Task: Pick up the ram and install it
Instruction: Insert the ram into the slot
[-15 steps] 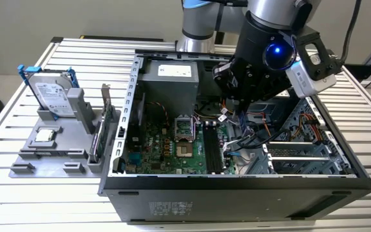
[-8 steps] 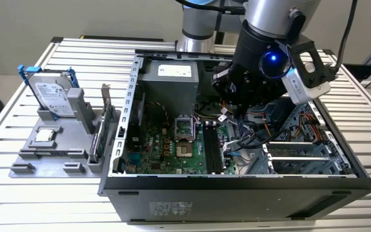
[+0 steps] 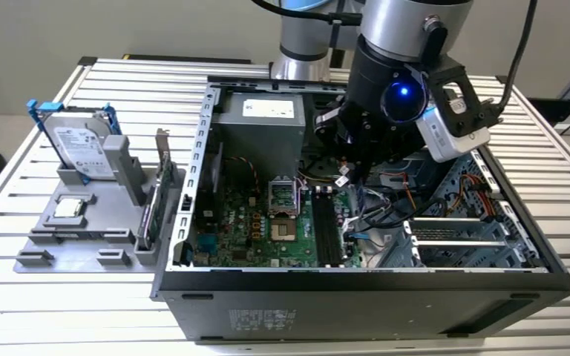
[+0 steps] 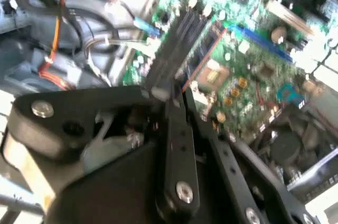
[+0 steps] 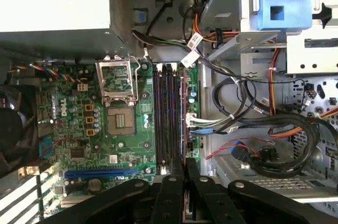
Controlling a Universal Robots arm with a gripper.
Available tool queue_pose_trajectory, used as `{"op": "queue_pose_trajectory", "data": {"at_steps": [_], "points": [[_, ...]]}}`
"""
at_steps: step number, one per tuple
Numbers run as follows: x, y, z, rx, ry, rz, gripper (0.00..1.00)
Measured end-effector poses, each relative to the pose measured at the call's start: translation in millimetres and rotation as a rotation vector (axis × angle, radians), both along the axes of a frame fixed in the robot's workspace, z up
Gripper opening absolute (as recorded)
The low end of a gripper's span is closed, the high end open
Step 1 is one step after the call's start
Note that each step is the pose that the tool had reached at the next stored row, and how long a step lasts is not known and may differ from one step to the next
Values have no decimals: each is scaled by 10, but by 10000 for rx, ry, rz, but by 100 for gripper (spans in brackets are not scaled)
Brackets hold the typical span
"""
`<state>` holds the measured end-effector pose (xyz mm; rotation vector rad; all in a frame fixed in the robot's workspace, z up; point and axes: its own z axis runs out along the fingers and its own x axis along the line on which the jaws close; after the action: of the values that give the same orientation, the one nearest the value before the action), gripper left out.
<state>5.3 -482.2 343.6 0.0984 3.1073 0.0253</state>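
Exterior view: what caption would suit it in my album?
Robot arm reaching into an open computer case, gripper over the memory slots; hard drive on a stand beside.

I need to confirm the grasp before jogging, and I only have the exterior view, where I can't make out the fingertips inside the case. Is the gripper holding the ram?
Observer: It looks so. In the second wrist view the gripper is pinched on a thin dark stick, apparently the ram, which juts out over the motherboard.
Operator: Where is it relative to the memory slots?
Observer: In the first wrist view the gripper lines up with one end of the black memory slots, on the side away from the CPU socket.
Operator: Is any stick seated in them?
Observer: None that I can see; in that view the slots look empty.
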Motion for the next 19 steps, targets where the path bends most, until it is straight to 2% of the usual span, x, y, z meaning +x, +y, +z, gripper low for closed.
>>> {"op": "queue_pose_trajectory", "data": {"at_steps": [3, 9, 19], "points": [[0, 1, -10, -3, -1, 0, 0], [61, 1, -119, -7, 3, 1, 0], [60, 1, -301, -8, 2, 12, 0]]}}
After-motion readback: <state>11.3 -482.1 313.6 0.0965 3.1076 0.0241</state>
